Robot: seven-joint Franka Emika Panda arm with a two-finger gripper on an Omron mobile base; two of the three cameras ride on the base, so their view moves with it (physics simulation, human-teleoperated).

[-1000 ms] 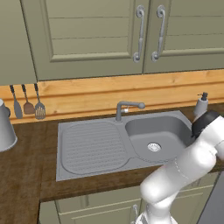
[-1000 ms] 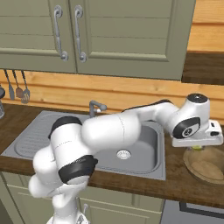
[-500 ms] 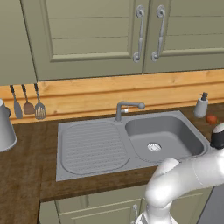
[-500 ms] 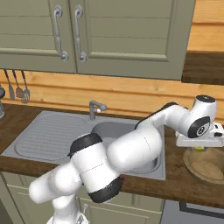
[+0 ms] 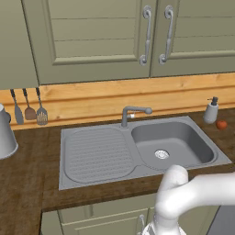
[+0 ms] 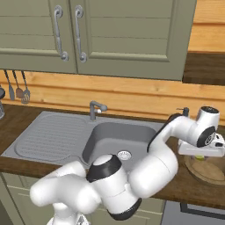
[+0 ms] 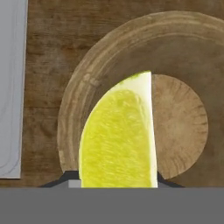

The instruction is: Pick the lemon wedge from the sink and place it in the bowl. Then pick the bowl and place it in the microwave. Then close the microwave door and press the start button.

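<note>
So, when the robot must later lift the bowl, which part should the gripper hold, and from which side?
Probably the bowl's rim, from above: it stands upright and open on the counter, too wide to span. The near wall beside the sink looks reachable; lemon wedge released first.

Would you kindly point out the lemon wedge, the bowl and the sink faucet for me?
lemon wedge (image 7: 120, 140), hand view, on its yellow cut face.
bowl (image 7: 179, 127), hand view, on its flat inner bottom.
faucet (image 5: 133, 111), left base view, on the curved spout.
</note>
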